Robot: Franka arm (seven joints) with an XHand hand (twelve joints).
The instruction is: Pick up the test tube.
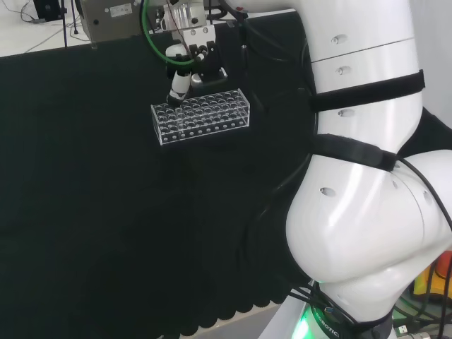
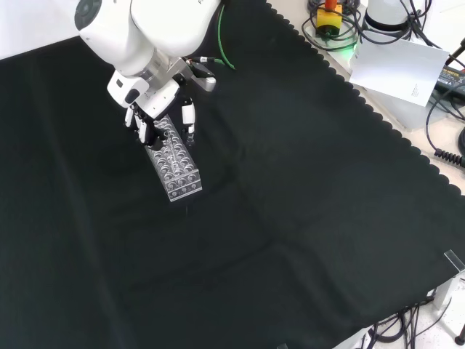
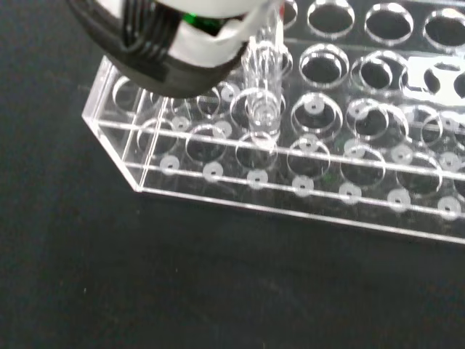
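the test tube (image 3: 263, 94) stood upright in a hole near one end of the clear rack (image 3: 305, 182), its long axis vertical. the hand (image 1: 180, 83) hung directly above it, fingers pointing down beside the tube. whether they pinched it, i could not tell.

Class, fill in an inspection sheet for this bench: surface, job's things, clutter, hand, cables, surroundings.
Surface: black cloth covers the bench.
Job's things: clear test tube stands in a clear rack, near one end.
Clutter: nothing seen on the cloth.
Hand: hand is over the rack's end; whether its fingers hold the tube cannot be told.
Cables: green cable runs to the hand.
Surroundings: white paper and black cables lie beyond the cloth's edge.
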